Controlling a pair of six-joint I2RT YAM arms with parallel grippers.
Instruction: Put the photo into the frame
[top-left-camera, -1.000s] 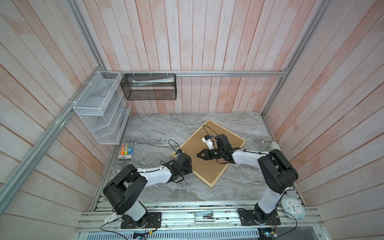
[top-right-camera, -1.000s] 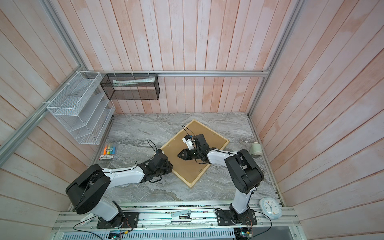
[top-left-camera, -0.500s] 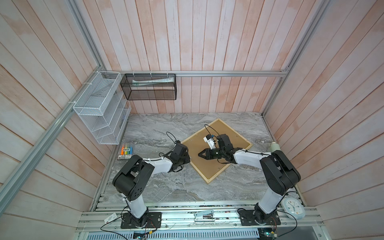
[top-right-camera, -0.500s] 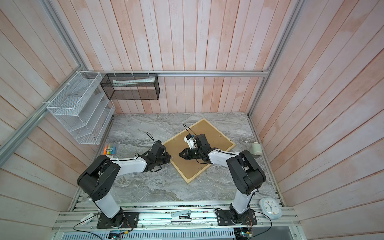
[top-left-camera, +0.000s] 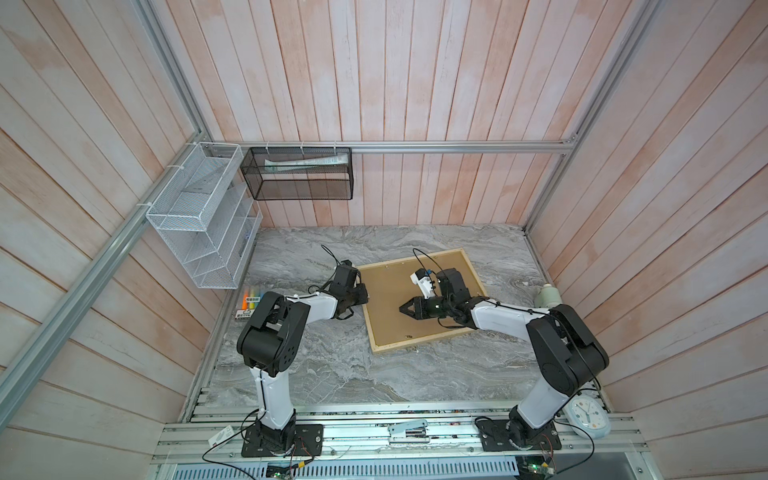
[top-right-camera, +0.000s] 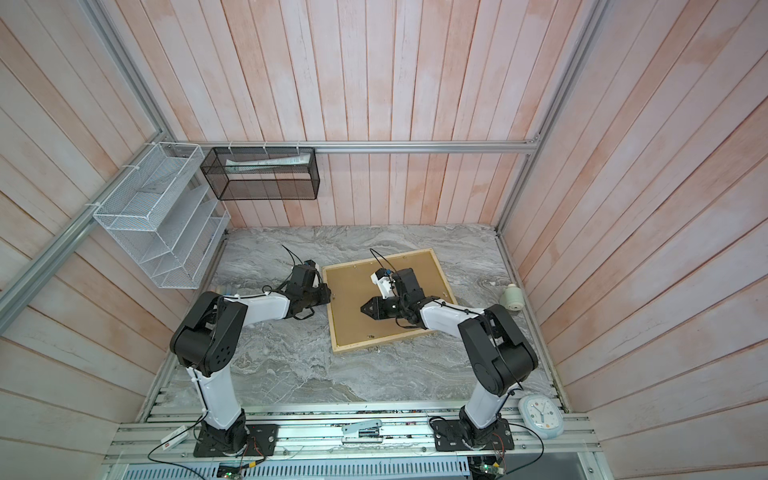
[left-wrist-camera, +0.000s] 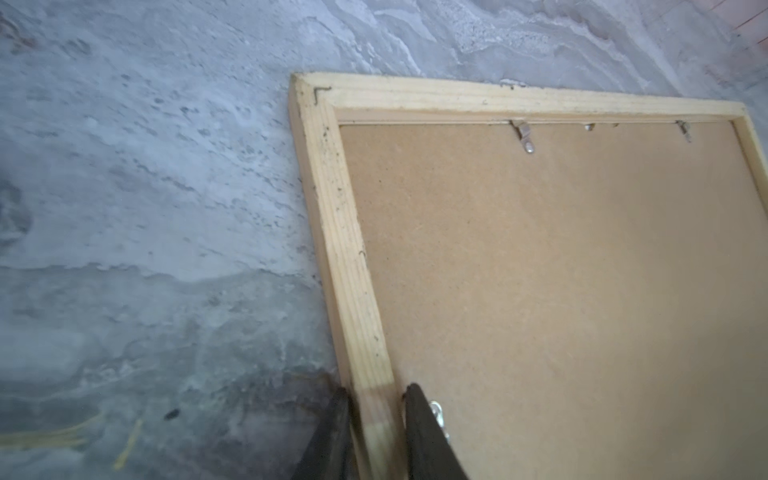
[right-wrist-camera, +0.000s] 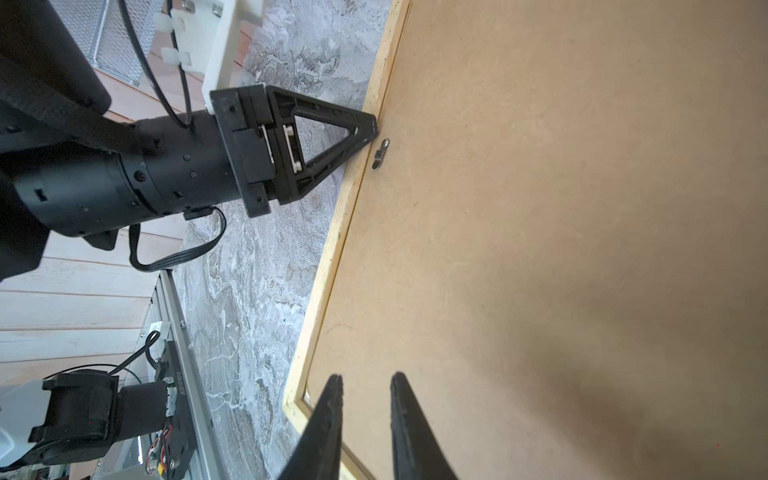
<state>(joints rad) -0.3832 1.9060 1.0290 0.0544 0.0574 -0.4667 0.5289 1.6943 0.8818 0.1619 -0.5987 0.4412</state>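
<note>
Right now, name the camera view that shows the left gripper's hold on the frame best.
The left wrist view: the left gripper straddles a rail of the frame, one finger each side. The right wrist view shows it side-on at that rail. In both top views it is too small to judge.

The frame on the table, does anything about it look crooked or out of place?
The frame lies back up, brown backing board showing, and in both top views sits skewed to the table edges. The left gripper straddles its side strip. No photo is visible. Nothing looks damaged.
</note>
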